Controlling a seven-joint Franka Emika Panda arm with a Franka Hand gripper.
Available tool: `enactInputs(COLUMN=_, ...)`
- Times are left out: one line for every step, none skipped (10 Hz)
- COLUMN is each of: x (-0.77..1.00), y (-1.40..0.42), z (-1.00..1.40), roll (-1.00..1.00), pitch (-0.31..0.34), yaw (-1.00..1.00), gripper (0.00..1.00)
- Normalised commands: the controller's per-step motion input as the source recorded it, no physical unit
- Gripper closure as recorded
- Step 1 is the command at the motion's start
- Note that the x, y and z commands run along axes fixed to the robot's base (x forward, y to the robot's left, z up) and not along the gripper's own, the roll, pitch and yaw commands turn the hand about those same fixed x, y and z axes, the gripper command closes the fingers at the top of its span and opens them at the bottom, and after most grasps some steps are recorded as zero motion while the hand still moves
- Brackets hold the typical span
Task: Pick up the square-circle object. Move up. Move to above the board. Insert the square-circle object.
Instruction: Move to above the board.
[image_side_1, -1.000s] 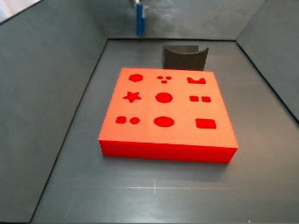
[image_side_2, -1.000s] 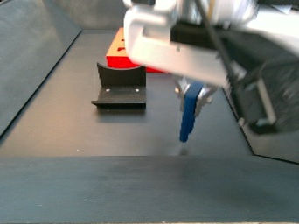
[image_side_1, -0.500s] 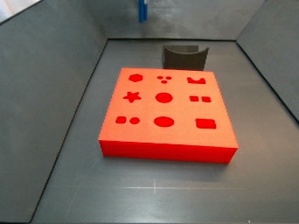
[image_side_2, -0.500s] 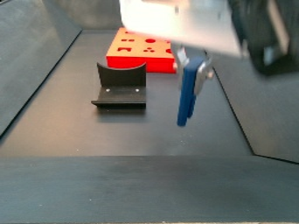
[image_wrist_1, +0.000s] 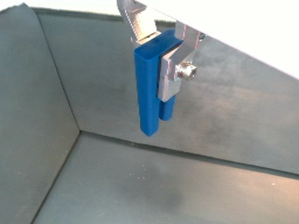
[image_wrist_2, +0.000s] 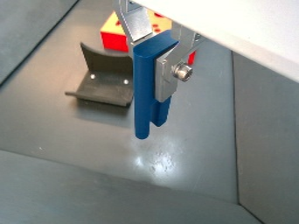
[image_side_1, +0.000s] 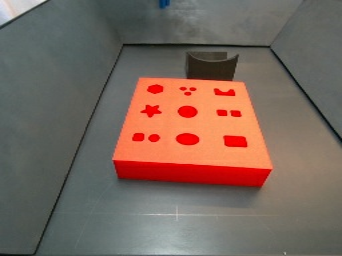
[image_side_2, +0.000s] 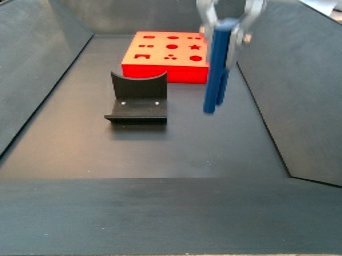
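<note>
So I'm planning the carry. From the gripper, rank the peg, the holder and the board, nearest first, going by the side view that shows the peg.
1. Peg: held in the gripper, hanging below it.
2. Holder: on the floor, beside the peg.
3. Board: on the floor beyond the holder, farthest.

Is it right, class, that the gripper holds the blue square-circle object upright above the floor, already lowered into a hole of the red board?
Not quite. The gripper does hold the square-circle object upright above the floor, but a side view shows it clear of the board, not yet inserted.
</note>
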Motion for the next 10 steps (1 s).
enactInputs(x=0.03, y=-0.07, z=1.00, roll=0.07, pitch=0.119, yaw=0.02, gripper=1.00)
enactInputs(x=0.03, y=-0.06, z=1.00, roll=0.07, pitch=0.115, yaw=0.02, gripper=1.00)
enactInputs(x=0.02, y=-0.06, z=1.00, roll=0.09, pitch=0.115, yaw=0.03, gripper=1.00)
enactInputs(x=0.02, y=-0.06, z=0.94, roll=0.09, pitch=0.114, yaw=0.03, gripper=1.00)
enactInputs(x=0.02, y=-0.03, z=0.73, roll=0.08, pitch=0.110, yaw=0.03, gripper=1.00)
enactInputs(x=0.02, y=-0.02, z=0.57, roll=0.07, pitch=0.110, yaw=0.03, gripper=1.00)
enactInputs(x=0.01, y=-0.02, z=0.36, roll=0.07, pitch=0.111, yaw=0.03, gripper=1.00)
enactInputs(x=0.01, y=-0.02, z=0.25, roll=0.07, pitch=0.111, yaw=0.03, gripper=1.00)
enactInputs(x=0.02, y=-1.00, z=0.07, roll=-0.03, pitch=0.115, yaw=1.00, gripper=1.00)
enactInputs(x=0.02, y=-1.00, z=0.06, roll=-0.03, pitch=0.111, yaw=1.00, gripper=1.00)
